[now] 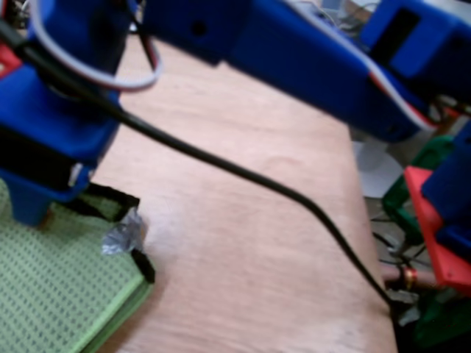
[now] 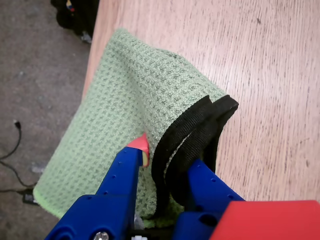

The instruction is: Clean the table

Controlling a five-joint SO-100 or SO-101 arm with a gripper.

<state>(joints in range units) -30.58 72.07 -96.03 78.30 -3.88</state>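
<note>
The table (image 1: 243, 243) is a light reddish-brown wooden top with visible grain (image 2: 270, 75). A green waffle cloth (image 2: 125, 100) with a black hem lies at its edge, partly hanging over toward the floor. In the fixed view the green waffle cloth (image 1: 51, 294) fills the lower left corner. My blue gripper (image 2: 170, 156) is shut on a raised fold of the cloth, with the black hem bunched between the red-tipped finger (image 2: 139, 149) and the other finger (image 2: 205, 181). In the fixed view the gripper (image 1: 40, 209) stands on the cloth's far end. A crumpled silvery scrap (image 1: 124, 235) lies beside the hem.
A black cable (image 1: 243, 173) arcs over the table from the arm down to the right edge. Red and green parts (image 1: 434, 243) crowd the space past that edge. In the wrist view, grey floor (image 2: 35, 90) with loose wires lies beyond the table edge on the left.
</note>
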